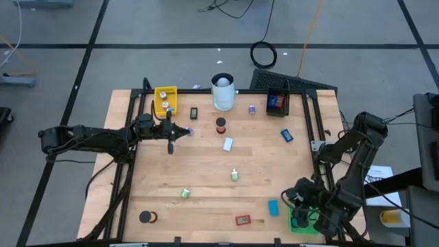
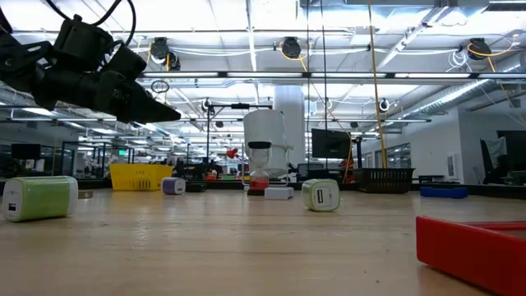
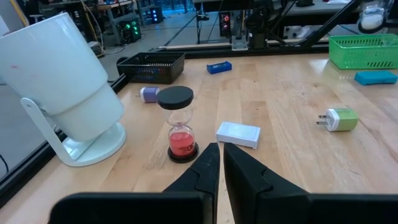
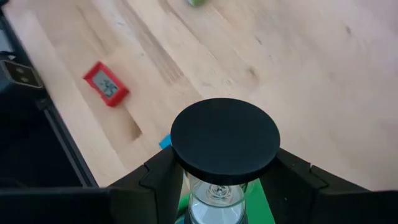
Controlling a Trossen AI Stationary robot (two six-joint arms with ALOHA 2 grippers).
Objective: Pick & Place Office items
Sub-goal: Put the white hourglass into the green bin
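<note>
My right gripper (image 4: 225, 177) hangs over the green tray (image 1: 302, 225) at the table's near right, shut on an hourglass with a black cap (image 4: 225, 140). My left gripper (image 3: 219, 148) is shut and empty, level above the far left of the table (image 1: 184, 130). It points at a red-sand hourglass (image 3: 180, 127) that stands upright on its base. Scattered on the wood are a white block (image 1: 228, 144), two green chargers (image 1: 234, 175) (image 1: 185, 194), a red clock (image 1: 242, 220), blue pieces (image 1: 274, 207) (image 1: 287, 135) and another hourglass. My right gripper has the hourglass between its two fingers (image 4: 155, 180), one on each side of the glass body (image 4: 214, 202) just under the black cap. The cap hides the place of contact. The fingers slant down from above. The hourglass is lifted clear, over the green tray.
A tall white cylinder (image 1: 223, 92) stands at the far middle, between a yellow tray (image 1: 165, 101) and a black tray (image 1: 277, 101). A black metal frame (image 1: 130, 137) runs along the table's left and right edges. Bare wood lies in the near middle.
</note>
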